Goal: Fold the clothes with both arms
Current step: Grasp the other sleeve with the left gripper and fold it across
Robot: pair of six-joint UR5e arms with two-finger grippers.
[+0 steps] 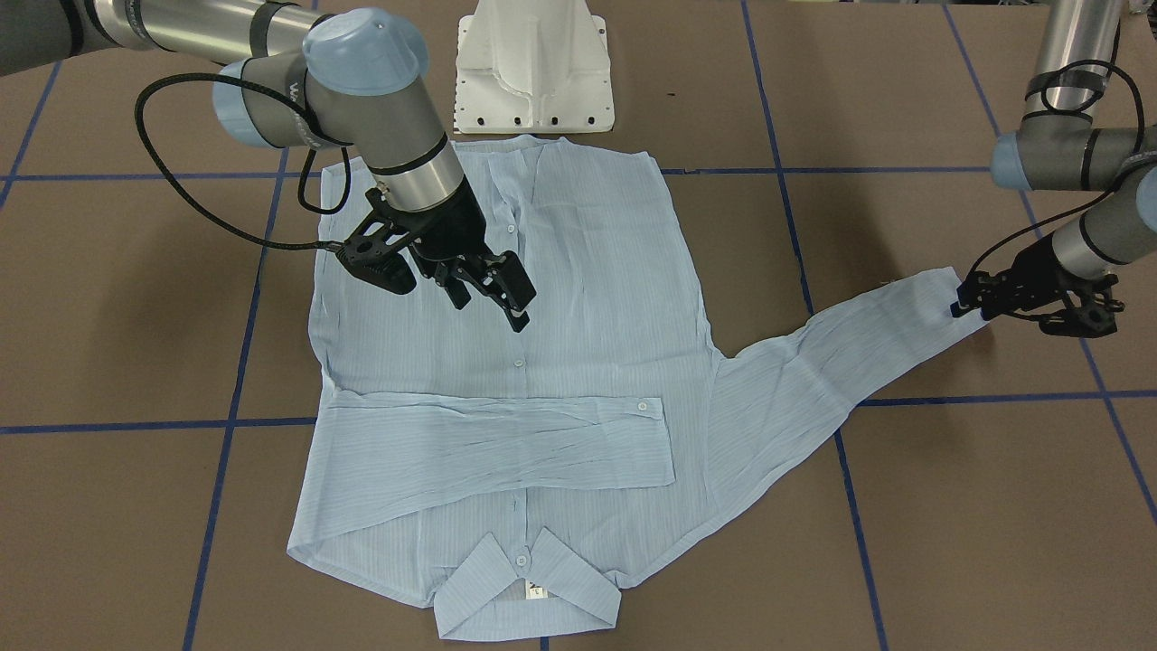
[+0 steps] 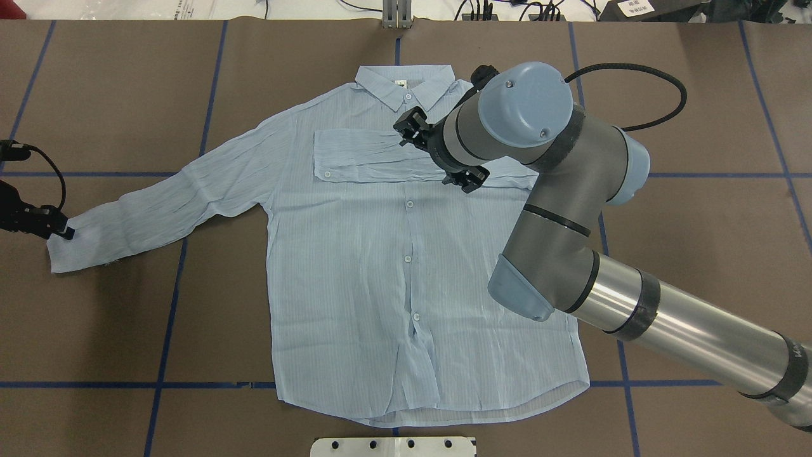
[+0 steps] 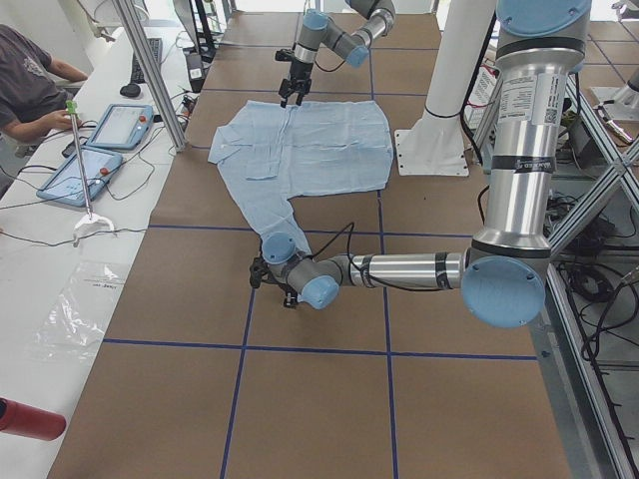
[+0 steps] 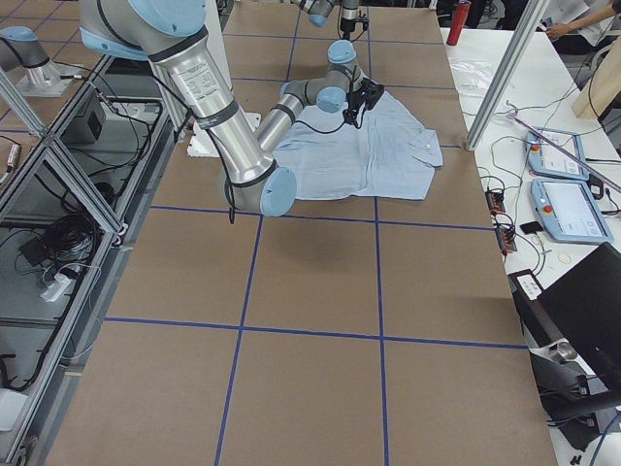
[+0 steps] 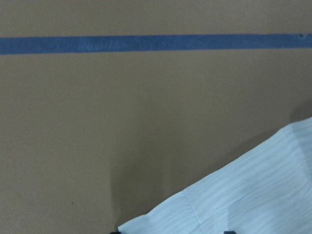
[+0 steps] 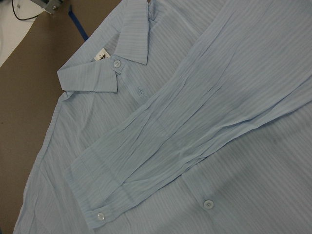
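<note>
Left hand (image 1: 958, 301) spread low, right hand (image 1: 490, 306) spread

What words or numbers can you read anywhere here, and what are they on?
Nothing here can be read in full.
Neck tag of the shirt: dark marks, too small to read.
White lettering on the right arm: partly hidden, unreadable.
Sticker on the left arm: print too small.
Paper beyond the table: blurred.
</note>
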